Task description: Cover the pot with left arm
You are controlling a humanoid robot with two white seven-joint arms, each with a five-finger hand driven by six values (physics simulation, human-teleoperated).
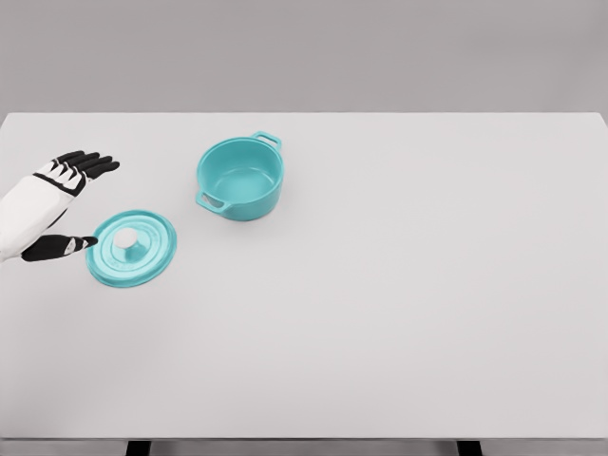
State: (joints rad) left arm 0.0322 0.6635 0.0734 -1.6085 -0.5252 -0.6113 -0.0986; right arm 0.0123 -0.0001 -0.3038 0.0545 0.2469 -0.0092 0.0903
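- Grey backdrop behind a white table (399, 313) that fills most of the head view; its far edge runs straight across the upper part, its near edge along the bottom.
- Pot (240, 178): teal, open and empty, upright, set toward the far-left part of the surface, one loop handle pointing to the far edge and the other toward the near-left.
- Lid (131, 249): teal disc with a pale knob (127, 241) at its centre, lying flat near the left edge, nearer to the viewer than the pot and apart from it.
- Left hand (63, 204): enters at the left edge, fingers spread and holding nothing; the thumb tip reaches to the lid's left rim, though contact cannot be confirmed; the other fingers point away above it.
- Risk, as judged: the knob is small and the lid lies flat, so a grip that closes off-centre could push the lid along the smooth surface rather than lift it.
- Risk, as judged: a lid carried tilted or lowered off-centre could catch the pot's rim or handle, shift the pot, or settle askew.
- Unclear: the forearm is cut off by the left edge; the hand's height over the surface cannot be read from one view; the right arm is out of sight.
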